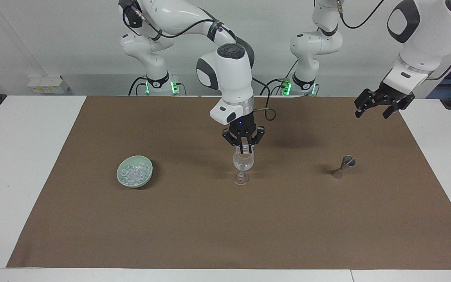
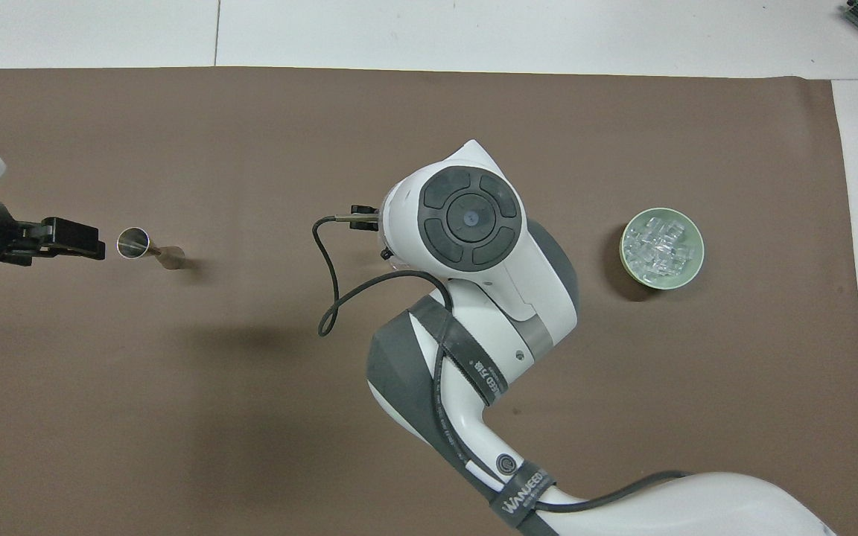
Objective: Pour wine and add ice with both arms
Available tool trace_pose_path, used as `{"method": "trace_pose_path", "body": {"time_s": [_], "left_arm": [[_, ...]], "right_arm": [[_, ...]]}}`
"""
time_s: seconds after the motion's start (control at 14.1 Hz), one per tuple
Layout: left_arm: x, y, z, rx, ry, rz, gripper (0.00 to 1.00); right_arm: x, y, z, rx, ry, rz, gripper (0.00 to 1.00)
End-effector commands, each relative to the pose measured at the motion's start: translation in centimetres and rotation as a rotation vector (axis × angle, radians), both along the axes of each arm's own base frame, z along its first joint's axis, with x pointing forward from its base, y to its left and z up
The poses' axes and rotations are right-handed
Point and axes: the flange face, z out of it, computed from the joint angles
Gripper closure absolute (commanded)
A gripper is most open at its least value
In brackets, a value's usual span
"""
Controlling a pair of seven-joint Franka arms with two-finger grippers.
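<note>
Your right gripper (image 1: 244,149): over the wine glass (image 1: 243,163), fingertips nipping an ice chunk | your left gripper (image 1: 379,105): spread wide, empty, raised | ice (image 1: 133,173): in green bowl (image 1: 145,179), toward right arm's end

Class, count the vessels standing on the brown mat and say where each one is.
3: a green bowl of ice toward the right arm's end, a wine glass at the middle, and a metal jigger toward the left arm's end.
</note>
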Motion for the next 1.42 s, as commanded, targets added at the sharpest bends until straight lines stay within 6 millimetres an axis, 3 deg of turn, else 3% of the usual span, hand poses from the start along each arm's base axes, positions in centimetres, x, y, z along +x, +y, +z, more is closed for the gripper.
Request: {"method": "trace_pose_path", "body": {"time_s": [0.0,0.28,0.5,0.57,0.71,0.85,0.99,1.06,1.35], "left_arm": [[-0.5,-1.1,2.4,0.039,0.017,-0.036,0.00],[-0.7,-1.7,2.2,-0.041,0.016,-0.016,0.00],[-0.8,-1.8,1.3,-0.039,0.036,-0.020,0.00],[-0.9,-2.1,1.1,-0.040,0.041,-0.025,0.00],[-1.0,-2.0,0.5,-0.038,0.044,-0.024,0.00],[-0.7,-1.7,0.5,-0.041,0.030,-0.017,0.00],[-0.8,-1.7,1.0,-0.041,0.019,-0.019,0.00],[-0.9,-1.7,1.9,-0.042,0.001,-0.018,0.00],[-1.0,-1.8,2.3,-0.042,-0.005,-0.021,0.00]], "right_arm": [[0.0,0.3,-0.1,-0.004,-0.012,-0.023,0.67],[-0.2,0.5,0.5,0.001,-0.014,-0.029,0.68],[-0.3,-0.6,3.2,0.011,-0.042,-0.050,0.67],[-0.3,-1.0,3.5,0.008,-0.042,-0.056,0.62],[-0.8,-1.9,4.8,-0.007,-0.024,-0.080,0.25],[-0.9,-3.4,5.8,-0.030,-0.010,-0.105,0.21],[-1.0,-5.1,6.3,-0.052,-0.012,-0.119,0.00],[-0.8,-6.5,6.2,-0.077,-0.022,-0.127,0.00],[-1.3,-10.0,5.7,-0.131,0.011,-0.163,0.00]]}}
